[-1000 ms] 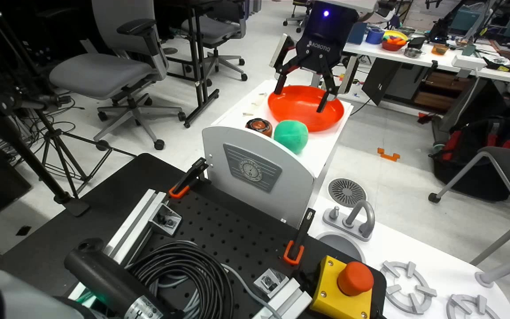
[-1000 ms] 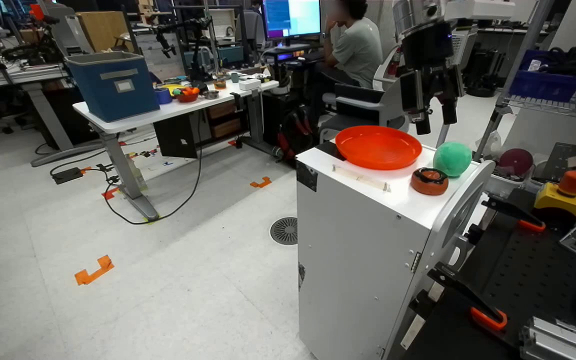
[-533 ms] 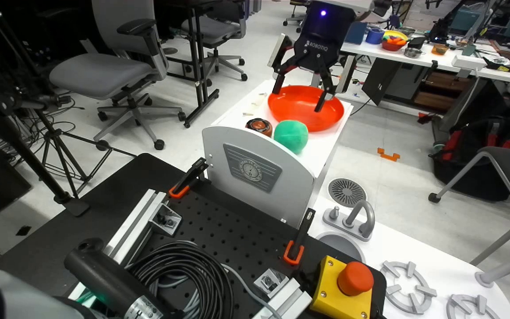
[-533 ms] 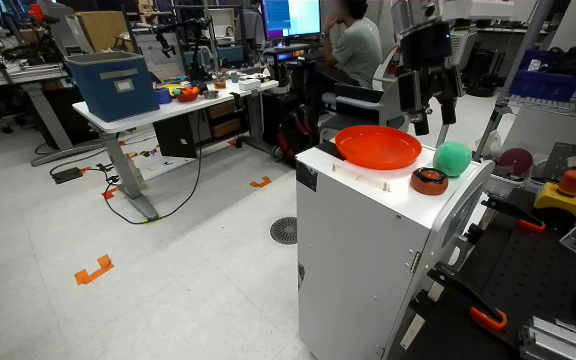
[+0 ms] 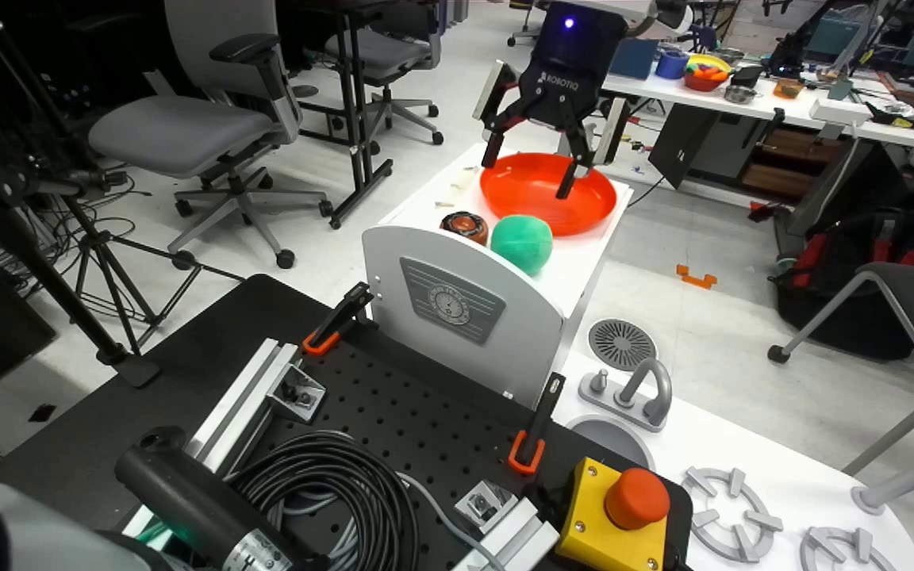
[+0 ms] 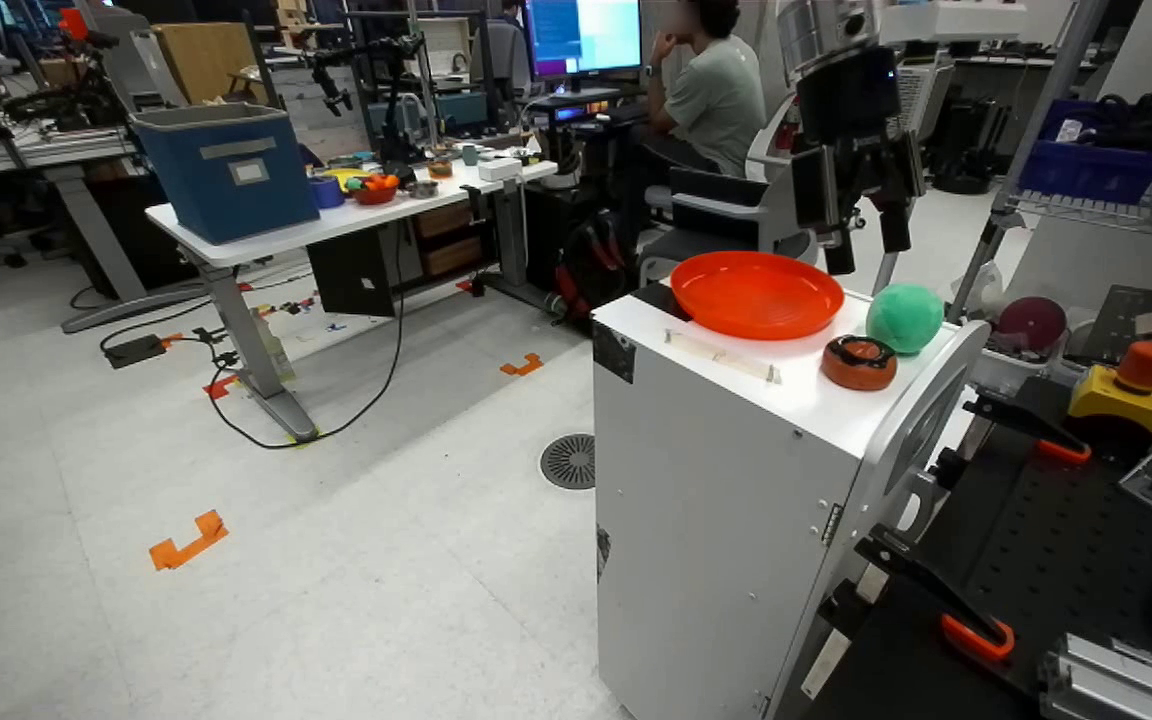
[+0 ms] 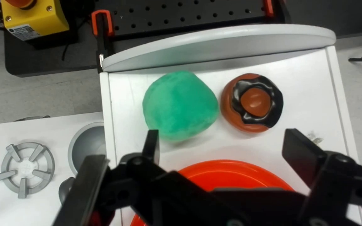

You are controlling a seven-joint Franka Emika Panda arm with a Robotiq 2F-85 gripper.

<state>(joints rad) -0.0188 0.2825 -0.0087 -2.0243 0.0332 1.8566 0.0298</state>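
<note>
Gripper [image 5: 527, 179] near one plate [image 6: 758, 295], one ball [image 7: 179, 105]

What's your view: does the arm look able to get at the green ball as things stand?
Probably yes: the gripper hangs open and nothing lies on the green ball, though the brown toy close beside it might crowd the jaws.

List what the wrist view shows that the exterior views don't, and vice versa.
Only the wrist view: the printed label on the yellow box.

Only the exterior views: the seated person and the round dial.

Both: the red plate, rounded green object, brown-and-black round object and open pincer.
</note>
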